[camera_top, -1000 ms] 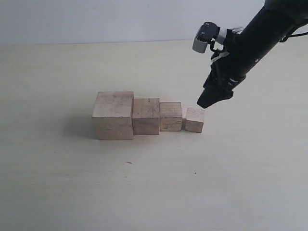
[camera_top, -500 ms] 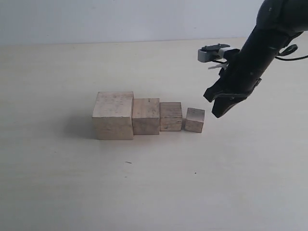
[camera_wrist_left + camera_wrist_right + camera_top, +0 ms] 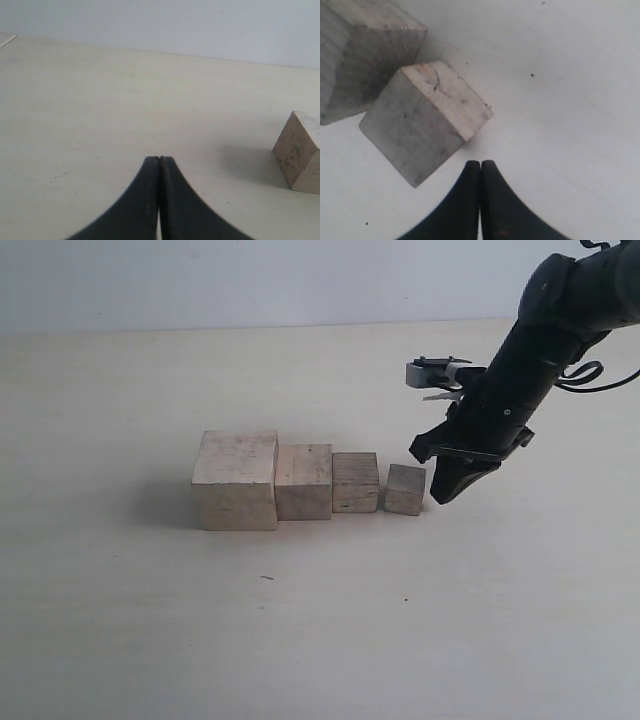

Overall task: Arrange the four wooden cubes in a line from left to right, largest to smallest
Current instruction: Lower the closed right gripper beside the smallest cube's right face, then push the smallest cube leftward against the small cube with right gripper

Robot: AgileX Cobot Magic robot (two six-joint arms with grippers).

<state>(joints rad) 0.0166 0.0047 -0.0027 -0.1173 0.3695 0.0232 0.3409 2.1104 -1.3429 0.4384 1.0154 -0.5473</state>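
Four pale wooden cubes stand in a row on the table, graded left to right: the largest cube [image 3: 236,480], the second cube [image 3: 303,481], the third cube [image 3: 355,482] and the smallest cube [image 3: 404,489]. A small gap separates the smallest from the third. My right gripper [image 3: 443,496] is shut and empty, its tip low just right of the smallest cube [image 3: 427,120], not touching it. The third cube [image 3: 357,47] shows beyond it in the right wrist view. My left gripper [image 3: 159,159] is shut and empty; the largest cube [image 3: 300,151] sits off to its side.
The pale tabletop [image 3: 320,620] spreads wide on every side of the row. The right arm [image 3: 540,350] slants down from the upper right corner. A grey wall [image 3: 250,280] runs along the table's far edge.
The right gripper moved away from above the smallest cube, swung right, then came down beside the cube's right face. The cubes have not moved.
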